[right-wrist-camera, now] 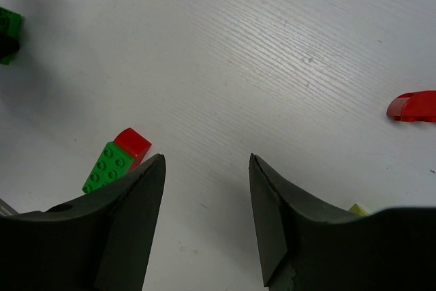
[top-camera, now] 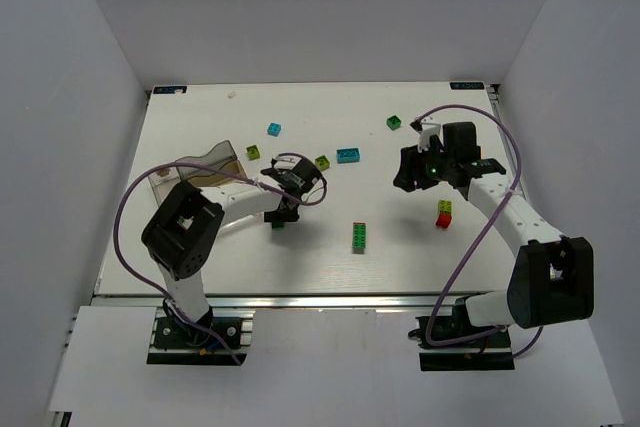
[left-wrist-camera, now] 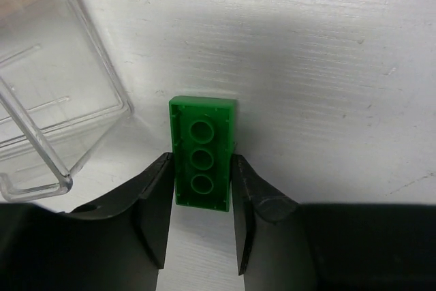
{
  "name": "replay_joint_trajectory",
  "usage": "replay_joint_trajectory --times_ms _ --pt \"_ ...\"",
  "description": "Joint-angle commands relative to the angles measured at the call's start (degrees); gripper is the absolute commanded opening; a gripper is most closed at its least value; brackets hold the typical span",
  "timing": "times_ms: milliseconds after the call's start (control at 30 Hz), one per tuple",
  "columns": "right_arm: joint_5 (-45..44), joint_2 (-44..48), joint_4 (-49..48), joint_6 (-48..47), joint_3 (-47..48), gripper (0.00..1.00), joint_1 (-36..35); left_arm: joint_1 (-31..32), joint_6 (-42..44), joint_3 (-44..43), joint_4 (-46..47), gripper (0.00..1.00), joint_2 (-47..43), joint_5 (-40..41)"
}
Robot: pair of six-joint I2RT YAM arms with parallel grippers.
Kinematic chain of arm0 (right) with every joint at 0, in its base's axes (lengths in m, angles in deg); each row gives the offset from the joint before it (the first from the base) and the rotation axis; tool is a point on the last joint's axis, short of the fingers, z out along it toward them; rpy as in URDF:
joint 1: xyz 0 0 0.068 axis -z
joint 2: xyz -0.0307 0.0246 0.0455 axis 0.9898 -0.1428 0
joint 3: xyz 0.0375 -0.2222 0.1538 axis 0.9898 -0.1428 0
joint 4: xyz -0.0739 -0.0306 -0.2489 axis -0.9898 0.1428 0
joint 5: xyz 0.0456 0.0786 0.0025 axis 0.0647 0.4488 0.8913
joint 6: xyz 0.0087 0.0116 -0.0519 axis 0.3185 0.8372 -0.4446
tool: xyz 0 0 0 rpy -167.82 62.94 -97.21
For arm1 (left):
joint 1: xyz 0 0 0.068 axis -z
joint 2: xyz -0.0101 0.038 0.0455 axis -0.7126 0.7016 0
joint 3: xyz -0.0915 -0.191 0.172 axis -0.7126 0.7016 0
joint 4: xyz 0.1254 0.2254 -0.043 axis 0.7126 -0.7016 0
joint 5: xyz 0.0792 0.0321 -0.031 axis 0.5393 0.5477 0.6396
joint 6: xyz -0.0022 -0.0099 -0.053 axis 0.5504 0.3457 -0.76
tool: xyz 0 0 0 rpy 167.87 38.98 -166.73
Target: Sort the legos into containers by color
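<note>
My left gripper (top-camera: pixel 283 213) is shut on a dark green brick (top-camera: pixel 280 221) just right of the clear tray (top-camera: pixel 200 175). In the left wrist view the brick (left-wrist-camera: pixel 202 134) shows its hollow underside. Both of the gripper's (left-wrist-camera: pixel 201 158) fingers press its long sides, and the tray's corner (left-wrist-camera: pixel 102 76) is at upper left. My right gripper (top-camera: pixel 408 177) is open and empty above the table at mid right. Its view (right-wrist-camera: pixel 206 161) shows a green-and-red stack (right-wrist-camera: pixel 116 158) by the left finger and a red piece (right-wrist-camera: pixel 412 105) at far right.
Loose bricks on the table: cyan (top-camera: pixel 273 129), lime (top-camera: pixel 253 152), lime-and-dark (top-camera: pixel 322 162), cyan (top-camera: pixel 348 155), dark green (top-camera: pixel 394 123), a green-and-red stack (top-camera: pixel 358 235) and a red-and-lime one (top-camera: pixel 444 213). White walls enclose the table.
</note>
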Motion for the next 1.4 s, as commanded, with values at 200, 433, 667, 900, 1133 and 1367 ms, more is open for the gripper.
replay_joint_trajectory --times_ms 200,433,667,900,1133,1367 --pt "1.3 1.4 -0.7 0.8 1.2 0.57 0.9 0.2 1.2 6.2 7.8 0.28 -4.6 -8.7" --pt "1.5 1.4 -0.4 0.4 1.7 0.57 1.4 -0.5 1.0 2.7 7.1 0.15 -12.8 -8.4" --pt "2.0 1.6 -0.7 0.6 1.2 0.56 1.3 -4.7 -1.6 1.6 -1.3 0.07 -21.7 0.0" --pt "7.3 -0.4 4.7 -8.3 4.5 0.52 -0.7 -19.3 -1.0 5.5 -8.3 0.04 -30.4 2.9" --pt "6.3 -1.7 7.6 -11.7 6.1 0.52 -4.5 -32.1 0.8 5.2 -10.3 0.04 -30.0 3.8" --pt "7.3 -4.0 9.7 -12.4 8.5 0.56 -8.1 -40.4 0.8 8.5 -8.4 0.12 -25.9 3.0"
